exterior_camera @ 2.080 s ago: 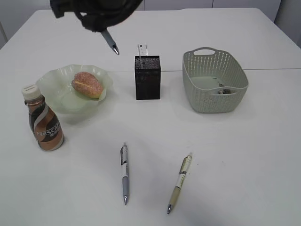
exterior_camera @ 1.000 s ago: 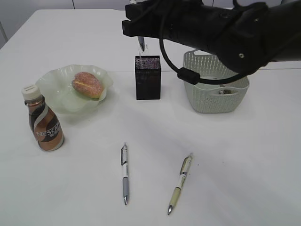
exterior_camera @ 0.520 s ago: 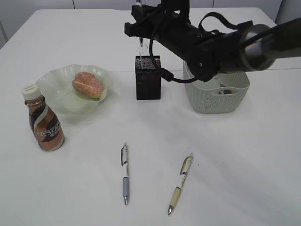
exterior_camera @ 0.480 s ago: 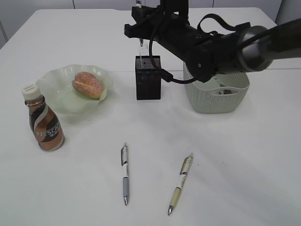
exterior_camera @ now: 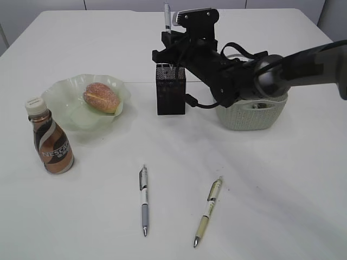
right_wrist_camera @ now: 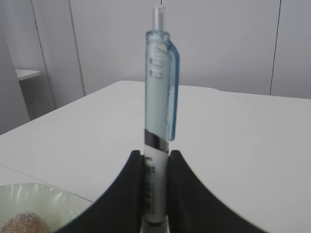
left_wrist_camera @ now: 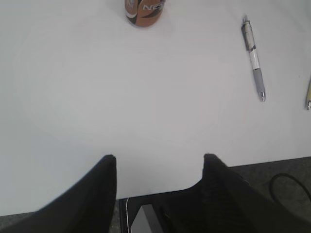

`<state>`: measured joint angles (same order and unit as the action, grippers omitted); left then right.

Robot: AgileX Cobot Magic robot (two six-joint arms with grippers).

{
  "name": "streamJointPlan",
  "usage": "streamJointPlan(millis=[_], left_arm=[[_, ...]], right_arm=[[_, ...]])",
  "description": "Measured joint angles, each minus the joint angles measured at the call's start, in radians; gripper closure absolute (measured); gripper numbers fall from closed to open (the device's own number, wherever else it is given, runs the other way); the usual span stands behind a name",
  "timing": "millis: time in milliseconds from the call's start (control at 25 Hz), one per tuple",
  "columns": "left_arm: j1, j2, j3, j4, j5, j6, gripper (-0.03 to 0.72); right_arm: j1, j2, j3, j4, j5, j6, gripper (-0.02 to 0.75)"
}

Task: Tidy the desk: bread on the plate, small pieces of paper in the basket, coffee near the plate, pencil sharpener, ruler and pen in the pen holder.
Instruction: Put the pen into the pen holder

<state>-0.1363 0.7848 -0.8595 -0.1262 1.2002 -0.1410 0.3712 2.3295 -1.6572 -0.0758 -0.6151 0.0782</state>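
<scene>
My right gripper point(exterior_camera: 169, 42) hangs just over the black mesh pen holder point(exterior_camera: 170, 92), shut on a pale blue pen point(exterior_camera: 167, 13) that stands upright. In the right wrist view that pen point(right_wrist_camera: 158, 121) is pinched between the fingers of the right gripper point(right_wrist_camera: 154, 160). Two more pens point(exterior_camera: 143, 199) point(exterior_camera: 207, 210) lie on the desk point(exterior_camera: 271, 189). The bread point(exterior_camera: 101, 97) lies on the plate point(exterior_camera: 62, 95), and the coffee point(exterior_camera: 51, 143) stands to its front left. My left gripper point(left_wrist_camera: 159, 160) is open over the desk's near edge. The ruler and pencil sharpener are hidden.
The sage basket point(exterior_camera: 255, 116) stands right of the pen holder, partly covered by my right arm, with small scraps inside. In the left wrist view the coffee point(left_wrist_camera: 145, 6) and a pen point(left_wrist_camera: 253, 58) lie ahead on the desk.
My right arm has come down and turned over the pen holder, and the pen now stands upright with its clip end on top. Everything else has stayed put.
</scene>
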Motion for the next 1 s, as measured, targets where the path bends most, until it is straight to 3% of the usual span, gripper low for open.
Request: streamJointPlan(millis=[640, 880, 1000], left_arm=[[0.0, 0.0, 0.0, 0.002, -0.015, 0.0, 0.272], [0.0, 0.0, 0.0, 0.018, -0.015, 0.0, 0.272], [0.0, 0.0, 0.0, 0.018, -0.015, 0.0, 0.272]], right_arm=[[0.0, 0.064, -0.032, 0.002, 0.003, -0.053, 0.629], [0.0, 0.064, -0.036, 0.002, 0.035, -0.053, 0.441], [0.0, 0.064, -0.036, 0.0, 0.038, -0.053, 0.402]])
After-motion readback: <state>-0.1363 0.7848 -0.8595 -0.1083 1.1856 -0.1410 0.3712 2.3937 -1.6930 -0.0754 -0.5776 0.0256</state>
